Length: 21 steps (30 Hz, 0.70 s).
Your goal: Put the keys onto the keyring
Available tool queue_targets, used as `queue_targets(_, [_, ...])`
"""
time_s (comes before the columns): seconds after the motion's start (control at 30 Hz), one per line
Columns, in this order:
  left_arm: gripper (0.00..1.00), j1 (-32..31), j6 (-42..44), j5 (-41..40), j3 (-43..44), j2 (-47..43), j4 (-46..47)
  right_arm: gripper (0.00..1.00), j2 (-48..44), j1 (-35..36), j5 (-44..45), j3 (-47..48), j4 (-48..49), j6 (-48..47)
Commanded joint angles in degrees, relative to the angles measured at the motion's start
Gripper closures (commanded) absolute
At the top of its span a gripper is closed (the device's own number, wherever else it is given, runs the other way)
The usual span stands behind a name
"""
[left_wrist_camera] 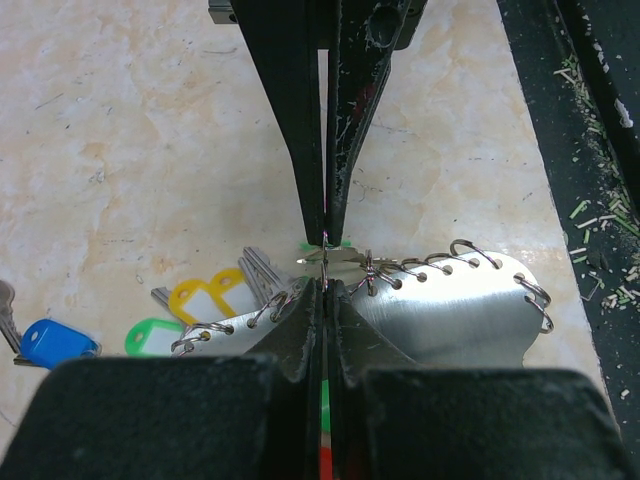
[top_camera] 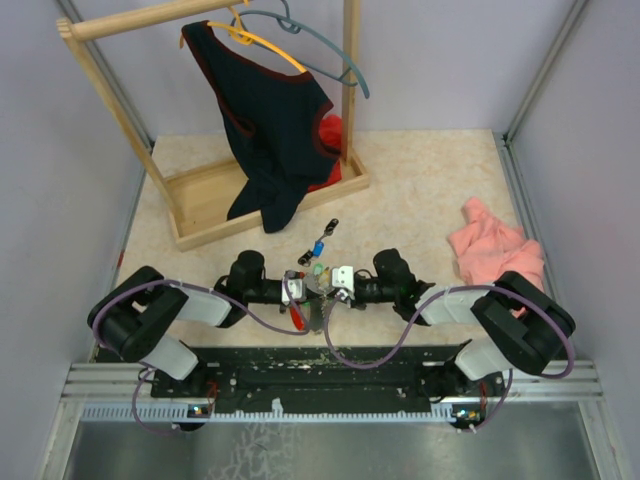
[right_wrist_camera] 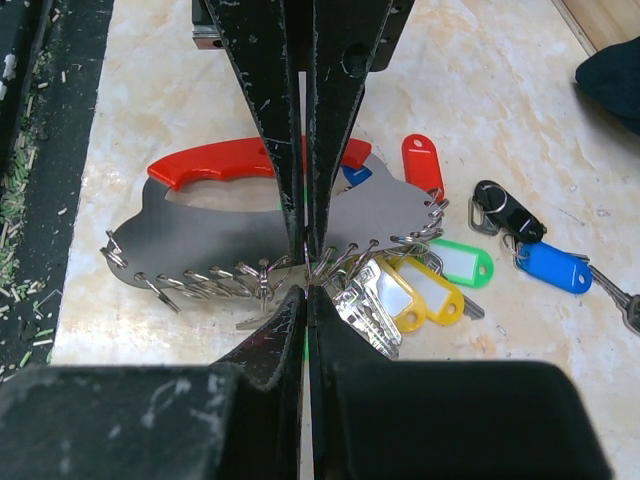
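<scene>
Both arms are folded in toward the middle of the table (top_camera: 420, 190), close to their own bases, and their claws meet tip to tip over the keyring (right_wrist_camera: 220, 235) — a flat grey metal plate with a red handle (right_wrist_camera: 215, 162) along one side and a row of small wire rings (left_wrist_camera: 470, 255) threaded through holes along the other. The left gripper (left_wrist_camera: 325, 288) has its two fingers pressed tight together, with no gap showing. The right gripper (right_wrist_camera: 305, 290) is pressed together in the same way. Their tips sit right at the ringed edge of the plate, where a small silver key (left_wrist_camera: 335, 260) lies crosswise between them; which pair is pinching it is too small for me to tell. The keys (right_wrist_camera: 425, 290) are bunched just beside that edge, with yellow tags and a green tag (right_wrist_camera: 462, 262) touching the rings. A red tag (right_wrist_camera: 422, 165) sits near the end of the handle. A black one (right_wrist_camera: 505, 210) and a blue one (right_wrist_camera: 555, 266) lie a little farther out on the bare surface. Behind all this stands a wooden rack (top_camera: 200, 195) with a dark garment (top_camera: 270, 120) hung on it, and off to the right a pink cloth (top_camera: 495, 250) lies crumpled.
</scene>
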Motion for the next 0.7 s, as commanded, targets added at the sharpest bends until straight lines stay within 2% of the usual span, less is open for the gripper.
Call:
queue_targets(0.0, [0.99, -0.4, -0.2, 2.8, 0.8, 0.6, 1.9, 1.00, 0.6, 0.4, -1.1, 2.4, 1.7, -0.3])
queue_targets(0.67, [0.99, -0.4, -0.3, 6.2, 1.8, 1.1, 0.6, 1.00, 0.0, 1.5, -0.5, 3.0, 2.8, -1.8])
